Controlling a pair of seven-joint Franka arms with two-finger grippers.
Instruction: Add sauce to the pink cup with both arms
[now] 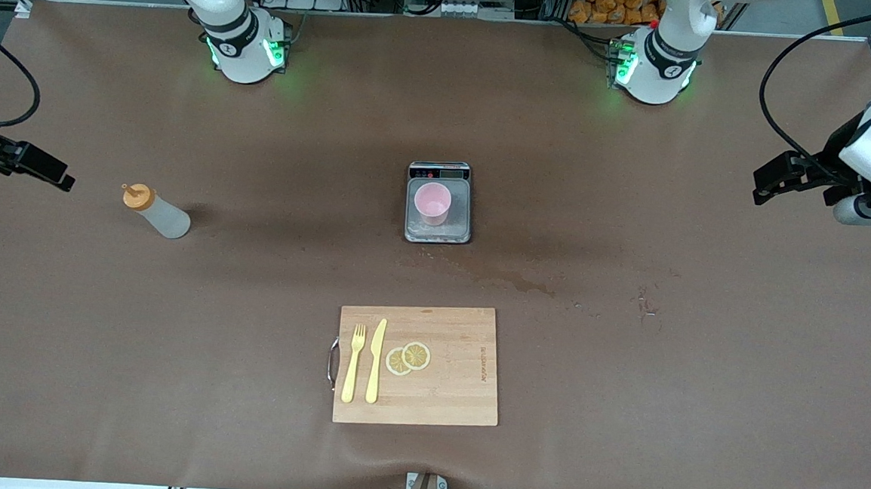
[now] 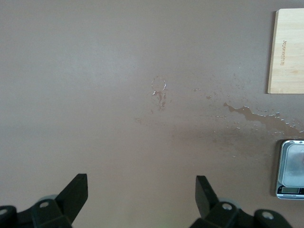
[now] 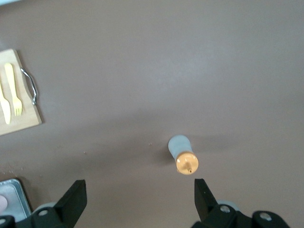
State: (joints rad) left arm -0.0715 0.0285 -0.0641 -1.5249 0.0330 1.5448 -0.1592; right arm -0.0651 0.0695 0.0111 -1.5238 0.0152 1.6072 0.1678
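Standing upright at the frame's left, the sauce bottle [image 1: 161,213] looks light and squeezable; grip mid-body, gently. Pink cup [image 1: 433,203] sits on the scale [image 1: 437,233], centre. Right gripper [image 3: 137,197] and left gripper [image 2: 140,197] hover with jaws apart, empty.

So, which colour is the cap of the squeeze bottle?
Orange; the cap shows best in the right wrist view.

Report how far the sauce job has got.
Done: nothing yet. The sauce bottle stands untouched toward the right arm's end of the table; the pink cup sits on the scale.
In hand: nothing. The right gripper hangs open above the bottle, and the left gripper is open over bare table.
Left: grasping, carrying, squeezing.
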